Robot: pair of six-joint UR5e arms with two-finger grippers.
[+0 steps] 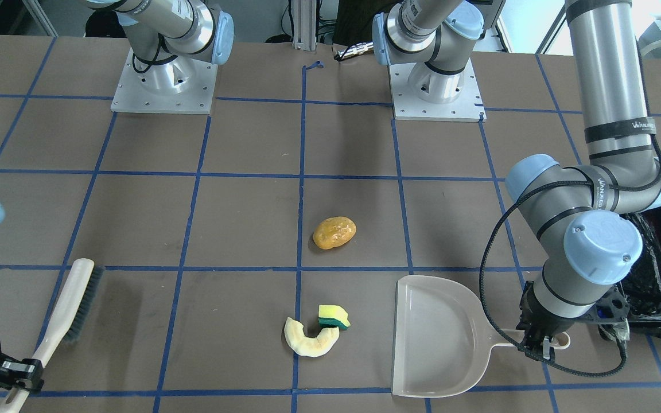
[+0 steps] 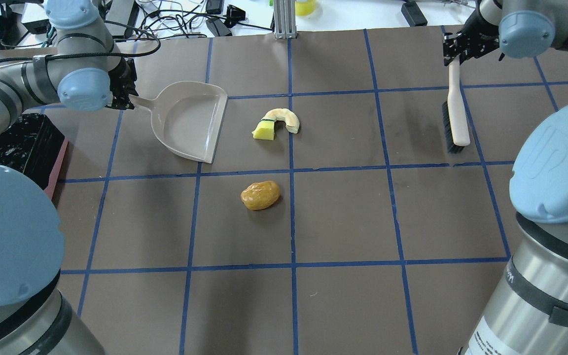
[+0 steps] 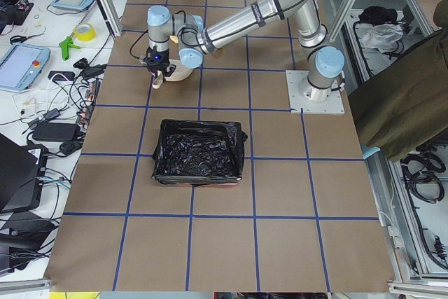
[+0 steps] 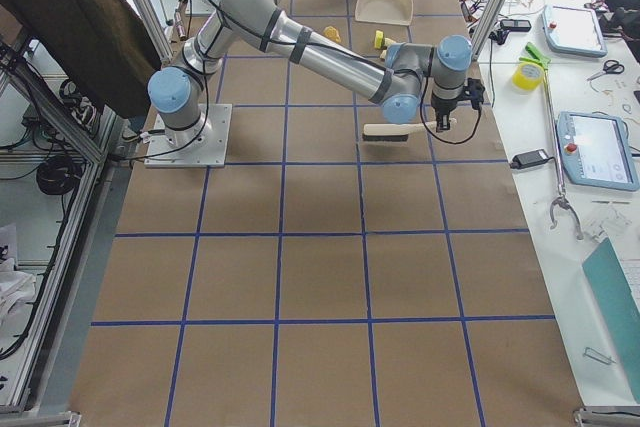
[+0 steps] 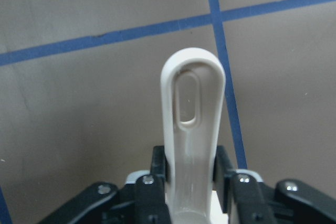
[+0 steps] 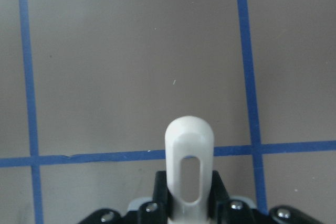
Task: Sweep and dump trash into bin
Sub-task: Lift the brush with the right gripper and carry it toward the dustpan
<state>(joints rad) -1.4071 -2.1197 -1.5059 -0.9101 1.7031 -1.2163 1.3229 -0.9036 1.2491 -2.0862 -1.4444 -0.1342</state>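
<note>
Left gripper is clamped on the handle of the beige dustpan. The left wrist view shows the fingers pressed against the handle's sides, with the pan body out of frame. The pan is tilted, its handle held up off the table and its mouth toward the trash.

Right gripper is clenched on the handle end of the brush and is partly cut off at the front view's lower left edge. Whether the brush head touches the table cannot be told. The brush is well apart from the trash.

All the trash is loose on the table:
- The orange-yellow lump sits alone near centre.
- The cream crescent and the yellow-green sponge chunk touch each other, near the pan's mouth.

The bin stands beyond the pan's handle, away from the trash. The front view shows only part of its black liner. The rest is hidden behind the left arm's elbow or cut off by the frame edge. Its contents are not discernible in the crinkled bag.
</note>
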